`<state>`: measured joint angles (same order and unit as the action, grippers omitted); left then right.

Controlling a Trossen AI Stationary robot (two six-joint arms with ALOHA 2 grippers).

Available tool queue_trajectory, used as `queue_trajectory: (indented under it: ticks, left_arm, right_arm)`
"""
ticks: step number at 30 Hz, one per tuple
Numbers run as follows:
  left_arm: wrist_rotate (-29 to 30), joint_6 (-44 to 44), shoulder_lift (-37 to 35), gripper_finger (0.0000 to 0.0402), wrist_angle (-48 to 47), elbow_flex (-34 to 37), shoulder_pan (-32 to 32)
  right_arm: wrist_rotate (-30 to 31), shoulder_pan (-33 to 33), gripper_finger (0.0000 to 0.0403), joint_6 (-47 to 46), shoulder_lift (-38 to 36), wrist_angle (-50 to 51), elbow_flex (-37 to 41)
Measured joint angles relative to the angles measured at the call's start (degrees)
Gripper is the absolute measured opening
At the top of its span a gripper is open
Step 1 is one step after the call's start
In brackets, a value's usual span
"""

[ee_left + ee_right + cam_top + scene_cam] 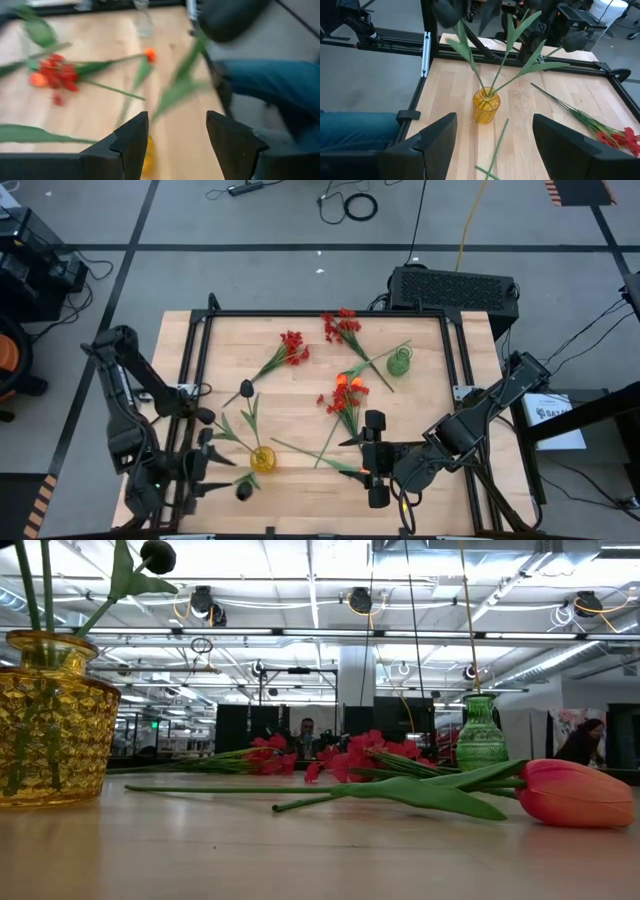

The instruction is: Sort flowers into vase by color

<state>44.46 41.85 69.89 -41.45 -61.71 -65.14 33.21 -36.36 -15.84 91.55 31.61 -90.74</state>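
Black flowers [492, 55] stand in yellow vase [486, 106] beyond left fingers [131, 142], spread apart

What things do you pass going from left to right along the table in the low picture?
Yellow vase with green stems in it → red flowers lying farther back → green vase → orange tulip bloom lying on the table.
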Motion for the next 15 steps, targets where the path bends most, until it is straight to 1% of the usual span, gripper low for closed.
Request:
queue_trajectory:
  ticks: [2, 4, 8, 11, 15]
  left_arm:
    - [-3.1, 1.5, -1.3, 0.0208, -1.4, 0.0, -0.8]
    - [-5.4, 4.8, -2.7, 0.0208, -4.4, 0.0, -1.2]
    - [-5.3, 13.3, -5.1, 0.0208, -11.0, 0.0, -1.8]
    - [-4.9, 13.7, -6.3, 0.0208, -10.7, 0.0, -1.8]
    - [-4.9, 10.6, -7.2, 0.0208, -9.4, -2.2, -1.8]
  right_arm:
    - [-0.1, 0.0, 0.0254, 0.0, 0.0, 0.0, 0.0]
    - [-0.1, 0.0, 0.0254, -0.2, 0.0, 0.0, 0.0]
    - [-0.1, 0.0, 0.0254, -0.5, 0.0, 0.0, 0.0]
    - [-0.1, 0.0, 0.0254, -0.5, 0.0, 0.0, 0.0]
    - [-0.2, 0.0, 0.0254, -0.5, 0.0, 0.4, 0.0]
